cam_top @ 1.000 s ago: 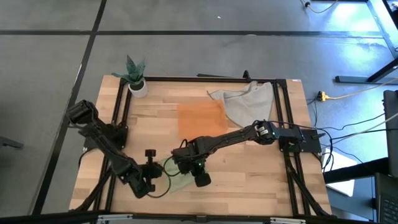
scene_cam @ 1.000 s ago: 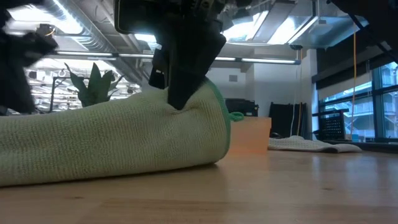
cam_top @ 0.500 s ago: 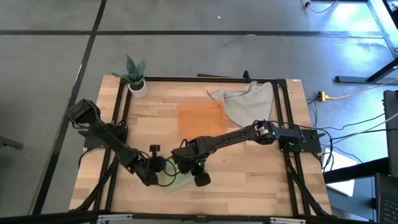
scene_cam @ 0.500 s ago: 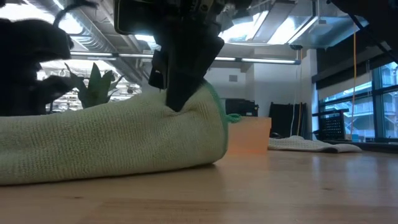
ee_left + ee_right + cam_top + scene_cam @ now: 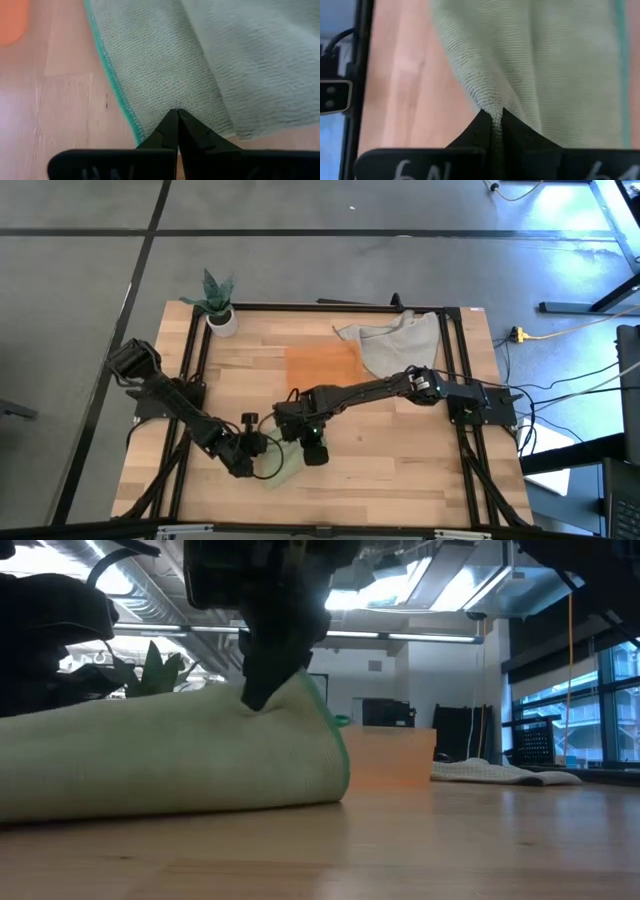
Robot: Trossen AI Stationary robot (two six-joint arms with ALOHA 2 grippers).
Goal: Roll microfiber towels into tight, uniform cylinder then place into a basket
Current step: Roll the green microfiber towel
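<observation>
Jaws of both grippers are pinched shut on the green microfiber towel [image 5: 170, 755], lying partly rolled near the table's [image 5: 400, 470] front edge: the left gripper [image 5: 176, 116] nips its flat edge, the right gripper [image 5: 495, 116] a raised fold. Beyond sits the orange basket [image 5: 322, 370], then a heap of grey towels [image 5: 400, 345]. Uneven pulling could skew or loosen the roll.

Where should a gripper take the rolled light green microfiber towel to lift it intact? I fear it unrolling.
Probably around the rolled light green microfiber towel mid-length, from above, fingers spanning the roll. It lies partly rolled on the wooden table; the right gripper pinches only a fold near its teal-edged end, the left gripper only its edge.
</observation>
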